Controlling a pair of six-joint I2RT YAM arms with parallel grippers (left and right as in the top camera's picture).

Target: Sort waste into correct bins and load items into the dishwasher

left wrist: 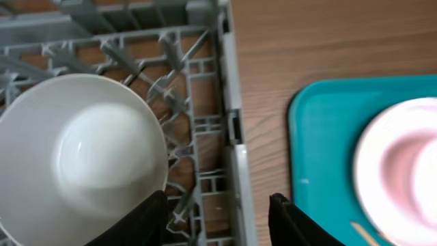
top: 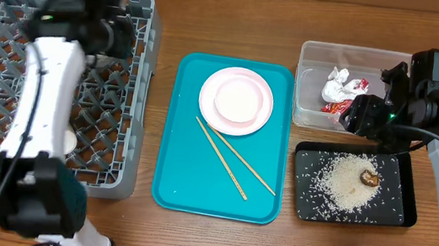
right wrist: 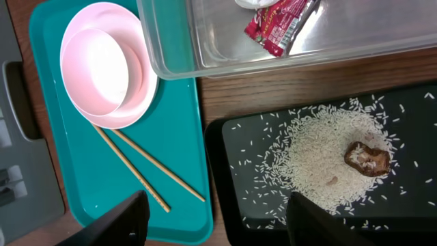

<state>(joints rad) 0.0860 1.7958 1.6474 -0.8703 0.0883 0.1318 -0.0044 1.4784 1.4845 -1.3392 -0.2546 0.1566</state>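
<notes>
Wooden chopsticks point(top: 221, 159) run upper-left to lower-right on teal tray point(top: 182, 178); I see left gripper point(left wrist: 218, 219) and right gripper point(right wrist: 215, 222) part open.

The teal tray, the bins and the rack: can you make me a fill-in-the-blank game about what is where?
1. ____ thin light wooden chopsticks lie on the flat teal tray.
2. The white rice grains and brown lump lie in the shallow ____ rectangular tray.
3. The crumpled red-and-white shiny wrapper lies inside the ____ rectangular plastic tub.
4. The white round bowl sits in the ____ plastic dish rack.

Missing words: two, black, clear, grey.
</notes>
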